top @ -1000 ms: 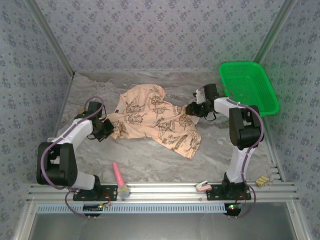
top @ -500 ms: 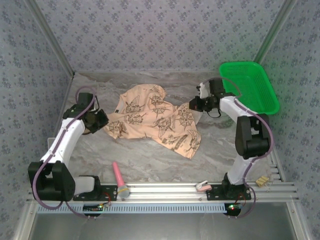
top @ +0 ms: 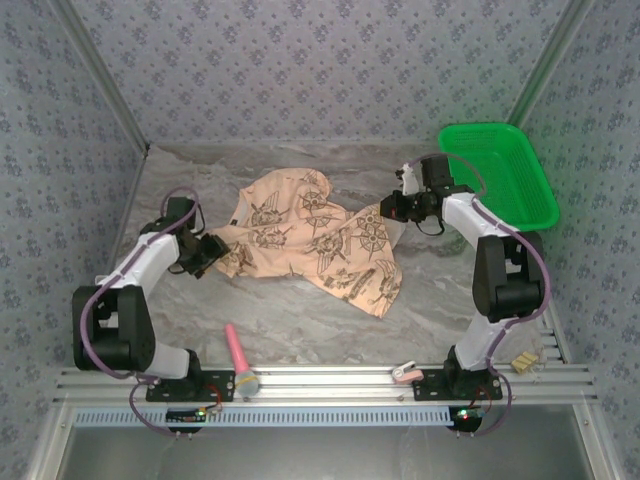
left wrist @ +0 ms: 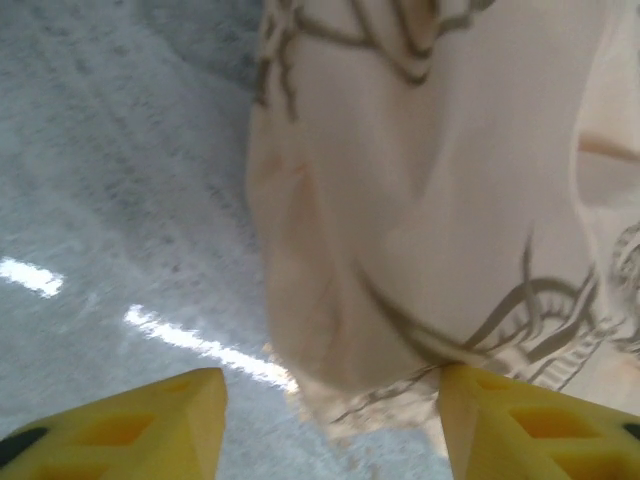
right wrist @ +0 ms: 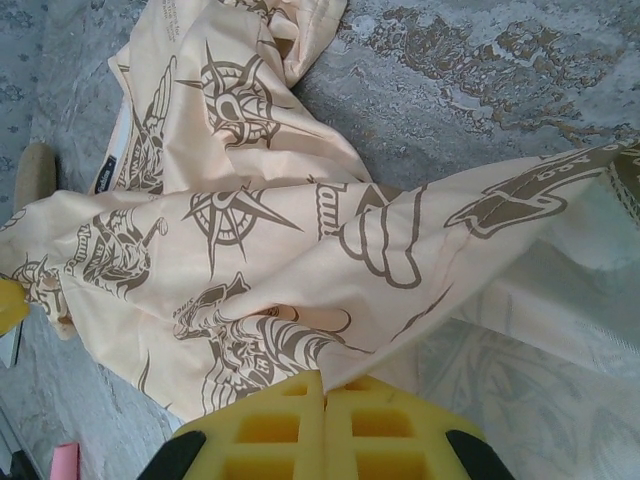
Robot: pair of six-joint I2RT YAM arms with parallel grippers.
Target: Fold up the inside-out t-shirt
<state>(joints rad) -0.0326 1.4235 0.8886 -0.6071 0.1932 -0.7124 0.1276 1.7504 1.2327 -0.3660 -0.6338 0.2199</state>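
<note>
The inside-out t-shirt (top: 310, 240) lies crumpled mid-table, peach-tan with dark compass prints. Its left edge (left wrist: 420, 200) hangs down between the yellow fingers (left wrist: 150, 425) of my left gripper (left wrist: 335, 430). That gripper is open, and the cloth touches the right finger without being clamped. In the top view the left gripper (top: 212, 252) sits at the shirt's left edge. My right gripper (top: 385, 212) is at the shirt's right edge. Its yellow pads (right wrist: 270, 430) are pressed together on a fold of the printed cloth (right wrist: 300, 270). A small dark neck label (right wrist: 104, 175) shows at the far side.
A green plastic basket (top: 497, 175) stands at the back right, close behind the right arm. A pink tool (top: 238, 352) lies by the front rail on the left. A small pink item (top: 404, 373) and a tan one (top: 524, 362) sit near the right base. Patterned walls enclose the table.
The left gripper has opened and let go of the shirt's left edge, staying beside it. The right gripper closed on the shirt's right edge and drew slightly back.
</note>
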